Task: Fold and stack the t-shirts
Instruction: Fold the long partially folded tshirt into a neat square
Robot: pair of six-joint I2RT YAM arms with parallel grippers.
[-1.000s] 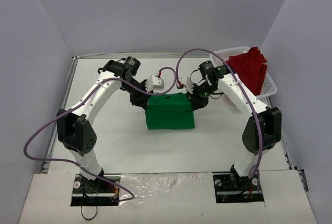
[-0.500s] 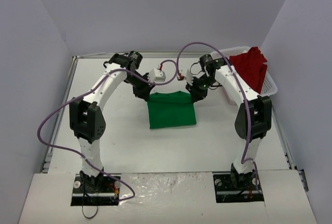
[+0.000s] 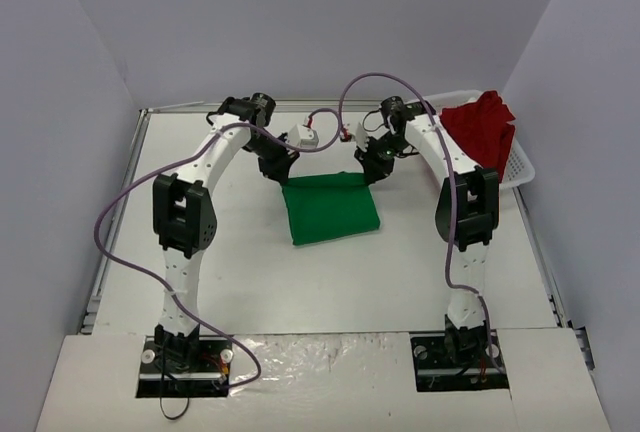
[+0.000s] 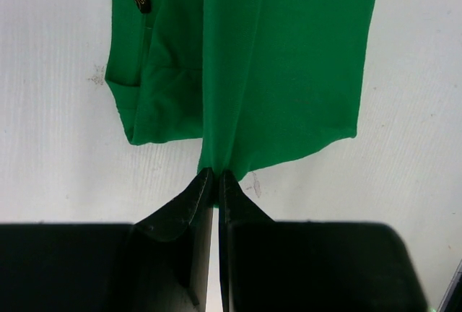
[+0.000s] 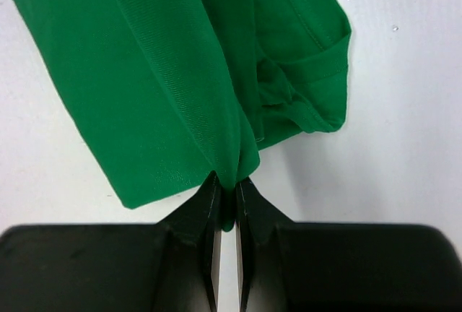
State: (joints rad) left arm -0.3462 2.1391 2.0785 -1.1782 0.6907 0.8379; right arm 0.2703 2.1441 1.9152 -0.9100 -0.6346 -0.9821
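The green t-shirt (image 3: 331, 210) lies folded into a rectangle in the middle of the table. My left gripper (image 3: 285, 174) is shut on its far left corner, and in the left wrist view the cloth (image 4: 281, 59) is pinched between the black tips of that gripper (image 4: 216, 176). My right gripper (image 3: 366, 172) is shut on the far right corner; the right wrist view shows green fabric (image 5: 166, 74) bunched between the tips of the right gripper (image 5: 227, 185). The red t-shirt (image 3: 483, 128) lies crumpled in the basket at the back right.
A white lattice basket (image 3: 518, 166) stands at the table's back right edge, close to the right arm. Purple cables (image 3: 118, 210) loop from both arms. Grey walls close the table in on the left, back and right.
Both grippers have moved toward the back of the table, pulling the green t-shirt's far edge with them. The shirt now lies flatter and reaches further back.
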